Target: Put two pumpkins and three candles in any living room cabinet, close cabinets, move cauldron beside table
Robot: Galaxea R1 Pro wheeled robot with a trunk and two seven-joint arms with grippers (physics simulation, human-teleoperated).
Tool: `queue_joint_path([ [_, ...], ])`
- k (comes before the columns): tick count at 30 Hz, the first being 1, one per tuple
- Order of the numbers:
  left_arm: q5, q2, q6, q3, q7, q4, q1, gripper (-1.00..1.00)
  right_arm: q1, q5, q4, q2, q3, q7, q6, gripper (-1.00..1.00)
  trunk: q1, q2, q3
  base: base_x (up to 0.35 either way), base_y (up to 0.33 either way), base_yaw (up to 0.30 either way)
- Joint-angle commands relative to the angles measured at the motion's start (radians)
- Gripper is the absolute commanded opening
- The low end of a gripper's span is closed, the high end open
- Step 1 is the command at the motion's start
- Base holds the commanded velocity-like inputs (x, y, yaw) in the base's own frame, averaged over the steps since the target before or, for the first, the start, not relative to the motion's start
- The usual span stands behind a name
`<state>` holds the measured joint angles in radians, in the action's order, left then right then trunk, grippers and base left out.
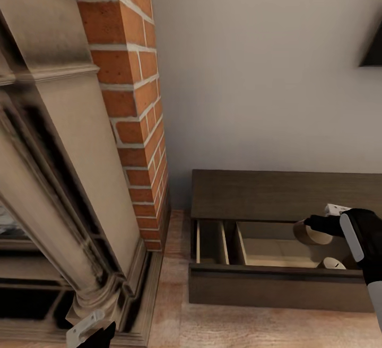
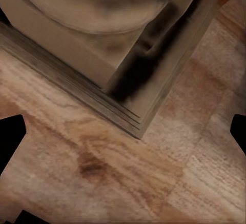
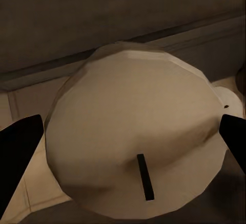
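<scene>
Holding a cream candle over the open drawer of the cabinet, the right gripper has its fingers pinched against the candle's sides. A second candle lies inside that drawer, below the held one. The left gripper sits beside the fireplace base, above the wood floor, fingers apparently spread.

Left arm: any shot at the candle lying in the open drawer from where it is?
Probably not. The left gripper sits low by the fireplace base, well off from the candle in the drawer; the right gripper, holding another candle, hangs above that drawer.
</scene>
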<state>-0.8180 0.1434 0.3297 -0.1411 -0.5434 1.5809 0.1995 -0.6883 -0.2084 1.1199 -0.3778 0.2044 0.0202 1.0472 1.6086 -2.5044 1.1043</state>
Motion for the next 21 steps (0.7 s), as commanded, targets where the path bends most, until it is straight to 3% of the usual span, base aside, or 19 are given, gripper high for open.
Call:
queue_joint_path([
  [1,0.0,0.0,0.0,0.0,0.0,0.0,0.0,1.0,0.0,0.0,0.0,0.0,0.0,-0.001,0.0,-1.0,0.0,0.0,0.0,0.0,0.0,0.0],
  [8,-0.001,0.001,-0.002,0.0,0.0,0.0,0.002,1.0,-0.001,0.001,0.002,0.001,0.0,-0.001,0.0,-1.0,0.0,0.0,0.0,-0.003,0.0,0.0],
  [13,0.017,-0.006,-0.006,0.0,0.005,-0.005,0.0,1.0,-0.003,0.011,0.003,0.01,-0.002,-0.004,0.0,-1.0,0.0,0.0,0.0,-0.027,0.0,0.0],
  [21,0.019,-0.007,-0.007,0.0,0.005,-0.005,0.0,1.0,-0.006,0.014,-0.065,0.011,-0.008,-0.008,0.0,-1.0,0.0,0.0,0.0,-0.001,0.0,0.0],
])
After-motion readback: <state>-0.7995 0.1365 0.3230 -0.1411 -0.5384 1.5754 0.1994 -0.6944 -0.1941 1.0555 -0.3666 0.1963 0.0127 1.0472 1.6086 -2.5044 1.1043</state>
